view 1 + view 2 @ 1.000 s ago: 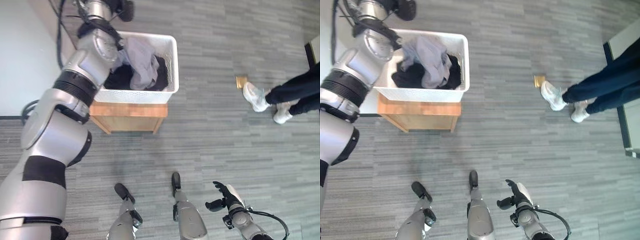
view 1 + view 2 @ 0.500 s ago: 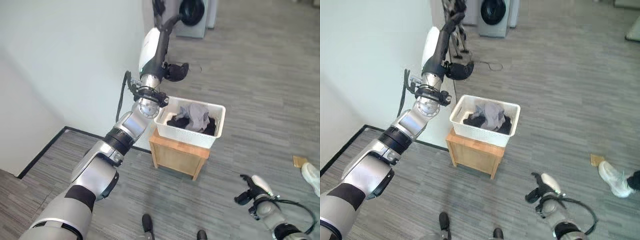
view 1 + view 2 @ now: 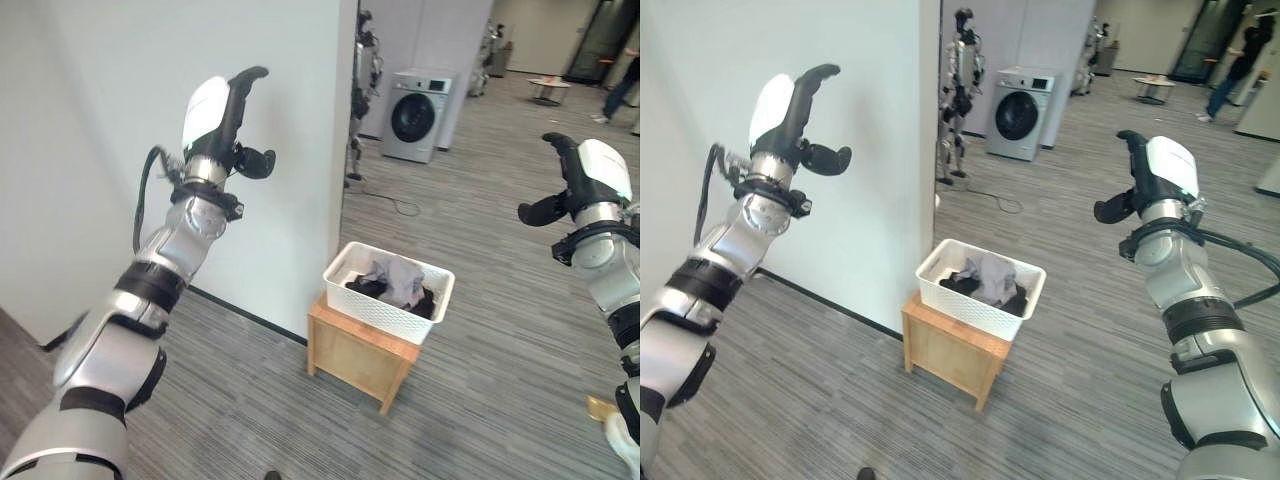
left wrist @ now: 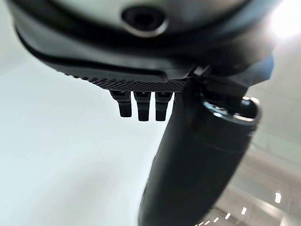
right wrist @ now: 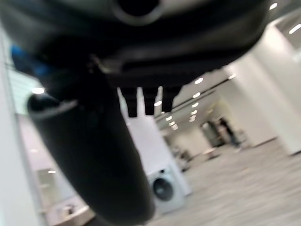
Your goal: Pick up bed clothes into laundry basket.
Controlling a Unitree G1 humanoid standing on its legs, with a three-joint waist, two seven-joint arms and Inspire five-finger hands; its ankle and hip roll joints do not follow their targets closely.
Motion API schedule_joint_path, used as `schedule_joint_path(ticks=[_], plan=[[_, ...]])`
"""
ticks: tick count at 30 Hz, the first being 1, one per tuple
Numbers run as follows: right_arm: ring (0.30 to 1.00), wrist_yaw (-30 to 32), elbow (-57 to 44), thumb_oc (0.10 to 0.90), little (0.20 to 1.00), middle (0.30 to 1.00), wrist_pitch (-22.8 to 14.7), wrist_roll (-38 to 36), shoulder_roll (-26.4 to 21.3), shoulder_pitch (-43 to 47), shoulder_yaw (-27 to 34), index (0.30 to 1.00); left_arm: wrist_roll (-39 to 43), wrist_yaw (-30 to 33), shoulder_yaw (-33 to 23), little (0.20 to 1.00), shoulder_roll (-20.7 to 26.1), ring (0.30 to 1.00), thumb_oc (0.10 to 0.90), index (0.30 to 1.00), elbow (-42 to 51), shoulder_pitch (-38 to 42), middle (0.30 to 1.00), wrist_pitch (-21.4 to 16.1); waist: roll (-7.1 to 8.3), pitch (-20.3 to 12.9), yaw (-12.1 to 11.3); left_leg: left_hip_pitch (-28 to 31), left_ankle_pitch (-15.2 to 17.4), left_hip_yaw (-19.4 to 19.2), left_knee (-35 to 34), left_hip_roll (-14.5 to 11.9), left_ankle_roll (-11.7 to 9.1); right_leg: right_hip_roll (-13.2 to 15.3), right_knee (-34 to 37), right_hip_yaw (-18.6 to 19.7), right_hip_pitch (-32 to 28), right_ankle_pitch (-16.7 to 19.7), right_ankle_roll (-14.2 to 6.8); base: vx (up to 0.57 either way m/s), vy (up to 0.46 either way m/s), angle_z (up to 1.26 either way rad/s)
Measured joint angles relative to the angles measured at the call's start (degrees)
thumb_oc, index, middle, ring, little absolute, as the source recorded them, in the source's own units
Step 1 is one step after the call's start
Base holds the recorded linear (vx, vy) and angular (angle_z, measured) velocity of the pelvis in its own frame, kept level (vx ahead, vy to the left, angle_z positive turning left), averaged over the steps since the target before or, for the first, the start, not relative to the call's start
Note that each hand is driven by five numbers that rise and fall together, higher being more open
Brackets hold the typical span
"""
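Laundry basket (image 3: 388, 293): white, slotted walls, rectangular, sitting level on top of a small wooden stand (image 3: 362, 354) and it's right beside the corner of the white wall (image 3: 290, 150). Its long axis runs from the wall side out toward the open floor, with the open mouth facing straight up.
Bed clothes (image 3: 397, 277): down inside the basket, a crumpled pale grey piece heaped on top of dark, near-black cloth. The grey piece bunches toward the middle, the dark cloth shows along the edges; no clear long axis to the heap, it's just a rumpled mound below the rim.
Left hand (image 3: 225, 115): raised high in front of the wall, well apart from the basket, fingers stretched nearly straight upward, thumb sticking out sideways, nothing in it.
Right hand (image 3: 1150, 175): up in the air too, well above and to the side of the basket, fingers extended, thumb jutting out, holding nothing.
Floor (image 3: 480, 330): grey striped carpet planks all around the stand.
Background: a washing machine (image 3: 414, 114) against the far wall, another humanoid robot (image 3: 958, 65) standing just beside it, and a person (image 3: 1236, 60) far off at the back.
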State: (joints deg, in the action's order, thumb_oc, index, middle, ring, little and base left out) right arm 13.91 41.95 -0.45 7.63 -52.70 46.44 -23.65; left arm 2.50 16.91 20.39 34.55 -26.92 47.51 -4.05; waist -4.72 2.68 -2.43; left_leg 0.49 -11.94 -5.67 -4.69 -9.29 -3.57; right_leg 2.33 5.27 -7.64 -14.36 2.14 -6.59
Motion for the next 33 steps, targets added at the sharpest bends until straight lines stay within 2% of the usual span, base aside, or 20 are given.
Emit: schedule_joint_path(ticks=[4, 9, 11, 12, 13, 14, 15, 16, 18, 19, 20, 22, 23, 24, 26, 28, 30, 31, 32, 33], plan=[[0.900, 0.05, -9.66, 0.800, 0.900, 0.900, 1.38, 1.88, 2.75, -8.94, 4.73, 0.900, 5.01, -2.99, -7.38, 0.900, 0.22, 0.900, 0.800, 0.900, 19.04, -21.11, 0.900, -2.22, -1.52, -0.59, -3.56, 0.37, 0.05, 0.38, -0.69, 0.16, 0.10, -0.08, 0.03, -1.39, -1.20, -1.06, 0.12, -0.04, -0.046, 0.17], [0.900, 0.57, -11.90, 0.800, 0.900, 0.900, 3.55, 5.17, 12.80, -11.37, 2.40, 0.900, 6.88, -5.88, -13.72, 0.900, -1.30, 0.900, 0.800, 0.900, 24.05, -42.63, 0.900, -2.98, -2.88, -0.03, -6.92, 1.56, 0.59, 1.75, -0.68, 0.08, 0.13, -0.52, 0.38, -3.16, -3.57, -1.98, 0.67, -0.02, -0.035, 0.19], [0.900, -4.68, -29.69, 0.800, 0.900, 0.900, 2.46, 3.06, 11.57, -22.26, 5.04, 0.900, 4.96, -7.68, -15.65, 0.900, -2.10, 0.900, 0.800, 0.900, 23.27, -44.74, 0.900, -2.37, -2.74, 1.70, -9.62, 1.43, 1.93, 0.72, -0.49, -0.49, -0.11, -0.64, -0.18, -5.03, -4.08, -3.00, 2.23, -0.21, -0.049, 0.59], [0.900, -4.68, -34.50, 0.800, 0.900, 0.900, 0.68, 3.04, 12.57, -25.96, 7.21, 0.900, 4.35, -7.58, -17.85, 0.900, -2.06, 0.900, 0.800, 0.900, 24.13, -46.30, 0.900, -2.48, -1.58, 2.16, -9.60, 1.33, 3.17, -0.97, -0.36, -0.45, 0.04, -0.53, 0.01, -5.27, -4.60, -3.03, 2.30, -0.22, -0.032, 0.80], [0.900, -6.10, -43.16, 0.800, 0.900, 0.900, -2.32, 2.65, 14.03, -32.16, 7.61, 0.900, 2.49, -6.54, -21.59, 0.900, -2.72, 0.900, 0.800, 0.900, 22.82, -47.55, 0.900, -2.23, -0.98, 3.50, -9.35, 1.19, 5.73, -4.39, 0.53, -0.80, 2.06, 0.02, -0.95, -6.64, -4.87, -3.03, 3.64, -0.11, -0.034, 0.93], [0.900, -9.81, -53.37, 0.800, 0.900, 0.900, -7.25, 2.52, 14.16, -41.22, 8.07, 0.900, -0.07, -5.56, -26.35, 0.900, -3.38, 0.900, 0.800, 0.900, 22.18, -49.07, 0.900, -1.77, 2.23, 5.00, -8.77, 0.88, 6.74, -12.48, 1.83, -0.73, 1.93, 2.77, 0.08, -9.05, -6.10, -3.31, 3.01, -0.16, -0.055, 0.94], [0.900, -11.44, -55.25, 0.800, 0.900, 0.900, -9.51, 2.52, 12.81, -43.54, 6.86, 0.900, -0.59, -4.79, -27.42, 0.900, -3.19, 0.900, 0.800, 0.900, 21.25, -49.47, 0.900, -1.75, 2.44, 4.99, -8.65, 1.06, 6.07, -13.77, 1.98, -0.57, 2.00, 3.68, 0.02, -10.00, -6.33, -3.38, 2.72, -0.09, -0.079, 1.00], [0.900, -13.94, -56.25, 0.800, 0.900, 0.900, -11.61, 2.34, 9.69, -44.49, 5.00, 0.900, -0.60, -4.56, -28.48, 0.900, -3.59, 0.900, 0.800, 0.900, 19.84, -49.40, 0.900, -1.70, 0.92, 4.51, -8.46, 0.75, 9.19, -16.51, 4.27, -0.48, 6.26, 2.87, -0.66, -11.69, -7.30, -3.95, 1.07, -0.08, -0.078, 1.16], [0.900, -16.24, -55.56, 0.800, 0.900, 0.900, -11.12, 1.96, 7.52, -44.37, 4.27, 0.900, -0.20, -4.95, -28.09, 0.900, -5.12, 0.900, 0.800, 0.900, 19.92, -48.47, 0.900, -2.03, 0.73, 4.18, -5.98, -1.73, 8.40, -17.08, 5.67, -0.28, 5.72, 2.36, -0.86, -11.85, -7.46, -7.28, 0.69, -0.08, -0.070, 1.70], [0.900, -17.33, -55.98, 0.800, 0.900, 0.900, -10.86, 0.52, 6.95, -43.81, 4.36, 0.900, 3.52, -6.25, -27.56, 0.900, -5.91, 0.900, 0.800, 0.900, 20.82, -48.21, 0.900, -2.21, 1.38, 3.73, -4.37, -4.53, 11.61, -23.49, 4.83, 0.34, 2.56, 1.32, -0.15, -11.83, -7.06, -8.30, 2.85, -0.06, -0.044, 2.16], [0.900, -17.53, -56.20, 0.800, 0.900, 0.900, -10.89, -0.41, 6.82, -42.42, 4.30, 0.900, 7.87, -7.40, -27.47, 0.900, -6.62, 0.900, 0.800, 0.900, 20.63, -46.79, 0.900, -2.25, 3.55, 3.63, -2.65, -4.86, 13.89, -33.35, 5.15, -1.03, -0.32, 2.77, 0.40, -13.53, -5.35, -8.41, 5.88, -0.01, -0.023, 2.28], [0.900, -17.59, -55.71, 0.800, 0.900, 0.900, -11.02, -1.09, 6.28, -37.93, 4.60, 0.900, 13.43, -8.90, -26.76, 0.900, -6.76, 0.900, 0.800, 0.900, 20.60, -46.00, 0.900, -2.00, 5.48, 4.83, -3.74, -4.02, 12.33, -42.40, 13.86, -4.01, 1.85, 6.13, -0.23, -19.51, -5.21, -5.97, 1.74, 0.06, -0.043, 1.56], [0.900, -17.32, -55.73, 0.800, 0.900, 0.900, -11.03, -1.19, 5.48, -36.30, 5.24, 0.900, 15.19, -9.09, -26.26, 0.900, -6.57, 0.900, 0.800, 0.900, 21.09, -46.62, 0.900, -1.99, 4.77, 4.69, -4.08, 0.09, 11.66, -45.45, 15.25, -4.54, 4.24, 6.48, -0.89, -23.54, -7.31, -6.11, 0.78, 0.14, 0.012, 1.92], [0.900, -16.83, -55.46, 0.800, 0.900, 0.900, -11.05, -1.19, 4.39, -35.18, 6.12, 0.900, 16.66, -9.08, -25.26, 0.900, -7.22, 0.900, 0.800, 0.900, 21.15, -46.54, 0.900, -2.05, 2.32, 4.67, -2.27, 4.60, 6.83, -44.62, 12.06, -4.19, 5.83, 6.99, -5.90, -28.23, -9.05, -8.37, -1.12, 0.09, 0.049, 1.88], [0.900, -16.01, -54.05, 0.800, 0.900, 0.900, -11.01, -1.11, 7.27, -33.22, 6.41, 0.900, 18.51, -8.75, -25.15, 0.900, -6.44, 0.900, 0.800, 0.900, 21.71, -47.10, 0.900, -2.23, 0.83, 4.68, -2.71, 5.76, 5.17, -41.30, 7.31, -1.58, 7.14, 8.68, -10.64, -29.57, -6.42, -12.52, -1.66, 0.20, 0.155, 1.26], [0.900, -14.59, -53.67, 0.800, 0.900, 0.900, -10.95, -0.04, 12.09, -31.31, 6.62, 0.900, 19.71, -9.31, -27.24, 0.900, -5.06, 0.900, 0.800, 0.900, 21.98, -46.84, 0.900, -2.82, 2.87, 4.25, -3.10, 3.34, 5.13, -37.09, 7.71, 0.90, 7.26, 7.51, -3.61, -29.79, -6.93, -6.24, -1.48, 0.29, 0.271, 1.13], [0.900, -14.50, -53.38, 0.800, 0.900, 0.900, -10.87, 1.22, 13.66, -31.11, 6.63, 0.900, 19.97, -9.62, -28.03, 0.900, -5.97, 0.900, 0.800, 0.900, 22.58, -47.93, 0.900, -3.02, 2.70, 4.21, -5.67, 3.51, 6.10, -35.86, 7.38, 2.49, 7.56, 9.15, -7.33, -32.33, -7.29, -6.44, -1.97, 0.25, 0.287, 0.85], [0.900, -14.19, -53.36, 0.800, 0.900, 0.900, -10.64, 2.49, 14.93, -31.66, 7.02, 0.900, 19.96, -9.93, -28.56, 0.900, -8.02, 0.900, 0.800, 0.900, 22.86, -49.22, 0.900, -3.90, 2.73, 4.36, -5.60, 3.73, 9.25, -35.99, 8.10, 4.66, 6.46, 14.02, -19.59, -32.29, -4.56, -9.92, -4.47, 0.06, 0.106, 0.86], [0.900, -13.75, -53.43, 0.800, 0.900, 0.900, -10.62, 2.92, 14.89, -32.07, 7.10, 0.900, 20.00, -9.86, -28.33, 0.900, -8.61, 0.900, 0.800, 0.900, 23.27, -49.87, 0.900, -3.87, 1.37, 3.90, -4.80, 4.98, 8.55, -34.89, 5.96, 4.97, 7.97, 16.24, -26.35, -32.86, -2.71, -11.54, -5.23, 0.05, 0.080, 1.08], [0.900, -13.61, -53.63, 0.800, 0.900, 0.900, -10.62, 3.52, 15.50, -32.94, 7.17, 0.900, 19.99, -9.96, -27.43, 0.900, -8.90, 0.900, 0.800, 0.900, 23.18, -49.96, 0.900, -4.06, 2.13, 4.06, -4.70, 5.49, 8.66, -31.39, 4.76, 7.16, 8.83, 19.91, -37.18, -30.36, 0.24, -11.89, -6.10, -0.04, -0.049, 1.54]])
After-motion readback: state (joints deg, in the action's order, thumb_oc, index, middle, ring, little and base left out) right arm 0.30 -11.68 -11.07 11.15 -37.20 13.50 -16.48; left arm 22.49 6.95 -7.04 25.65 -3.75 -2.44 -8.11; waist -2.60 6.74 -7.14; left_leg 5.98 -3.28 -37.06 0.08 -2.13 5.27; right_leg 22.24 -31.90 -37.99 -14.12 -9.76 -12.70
